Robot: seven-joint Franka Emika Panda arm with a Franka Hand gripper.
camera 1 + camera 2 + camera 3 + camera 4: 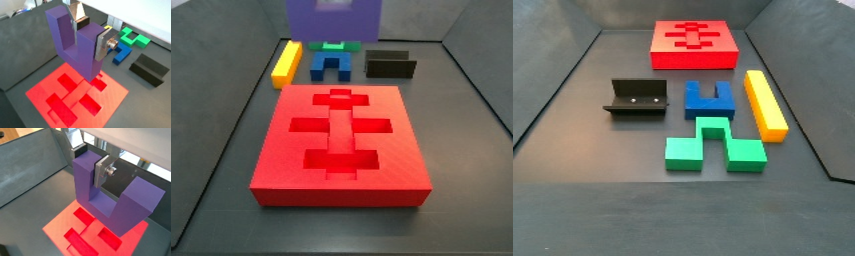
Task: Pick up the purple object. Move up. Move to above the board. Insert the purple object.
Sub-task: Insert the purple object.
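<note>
Dark bin floor below. My gripper [100, 44] is clamped on one prong of the purple block [110, 198], hanging high above the red board [341, 140]. Rigid, probably light plastic; smooth faces could slip, so the prong grip seems right.

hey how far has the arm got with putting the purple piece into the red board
Done: the purple object is picked up and lifted, clamped in the gripper. In hand: both wrist views show it hanging over the board. Left: lowering it into a slot; every recess in the side view is empty.
</note>
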